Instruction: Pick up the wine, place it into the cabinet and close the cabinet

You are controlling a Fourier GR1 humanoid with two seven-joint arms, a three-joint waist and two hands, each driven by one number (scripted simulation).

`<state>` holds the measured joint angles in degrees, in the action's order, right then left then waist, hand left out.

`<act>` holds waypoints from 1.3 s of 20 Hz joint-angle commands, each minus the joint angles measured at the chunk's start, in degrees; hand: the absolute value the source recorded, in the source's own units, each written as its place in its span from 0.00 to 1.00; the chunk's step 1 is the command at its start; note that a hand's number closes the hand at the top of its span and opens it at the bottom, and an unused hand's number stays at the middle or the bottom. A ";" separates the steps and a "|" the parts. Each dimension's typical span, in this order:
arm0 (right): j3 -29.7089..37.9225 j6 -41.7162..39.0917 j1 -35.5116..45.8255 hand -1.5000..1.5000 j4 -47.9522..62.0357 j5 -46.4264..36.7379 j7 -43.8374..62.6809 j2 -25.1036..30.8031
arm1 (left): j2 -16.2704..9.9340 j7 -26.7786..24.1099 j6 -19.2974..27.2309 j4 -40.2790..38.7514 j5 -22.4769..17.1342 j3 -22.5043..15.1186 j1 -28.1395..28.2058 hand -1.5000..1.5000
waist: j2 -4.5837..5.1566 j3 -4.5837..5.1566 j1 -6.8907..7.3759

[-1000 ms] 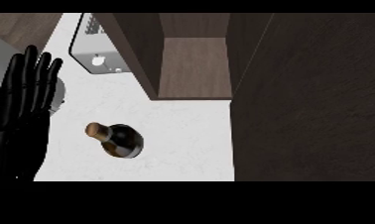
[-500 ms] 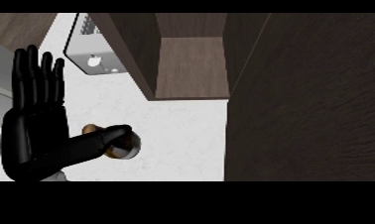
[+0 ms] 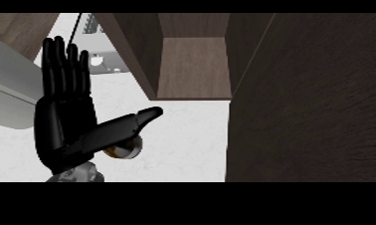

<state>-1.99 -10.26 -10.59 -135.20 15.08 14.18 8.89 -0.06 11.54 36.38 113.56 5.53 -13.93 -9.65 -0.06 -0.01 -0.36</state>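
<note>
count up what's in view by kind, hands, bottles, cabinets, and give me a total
robot hand: 1, the left, open
wine bottle: 1, mostly hidden under the thumb
cabinet: 1, open
Total: 3

Even, soft light; the white counter (image 3: 183,134) is bright, the cabinet (image 3: 301,99) at its right edge dark, shadows faint, no glare.

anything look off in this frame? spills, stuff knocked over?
No spills. The wine bottle stands upright on the white counter, mostly hidden under the open left hand. The cabinet stands open.
</note>
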 commanded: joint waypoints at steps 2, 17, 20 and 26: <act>2.11 -0.84 2.25 0.00 -1.03 1.82 4.47 1.07 | 0.05 -0.48 6.44 -3.43 0.28 -4.65 -2.88 0.00 | 0.05 0.01 0.13; 4.08 -0.70 4.65 0.00 -3.64 2.84 9.71 -1.06 | -0.35 1.72 4.30 2.14 2.66 -4.32 4.11 0.00 | 0.01 0.02 0.32; 1.52 -0.83 1.07 0.00 -5.15 0.56 7.52 -3.76 | -0.86 7.66 6.98 5.25 8.26 -6.19 4.46 0.00 | -0.05 0.00 0.29; 4.02 -1.05 4.42 0.00 -3.84 1.10 9.10 -1.93 | -0.11 -4.54 7.14 2.69 3.12 -7.28 12.84 0.00 | 0.03 0.04 0.29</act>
<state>0.95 -11.15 -5.46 -136.37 16.12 22.50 6.70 -0.20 15.04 44.25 117.34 12.84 -21.18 -2.56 -0.07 0.01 -0.04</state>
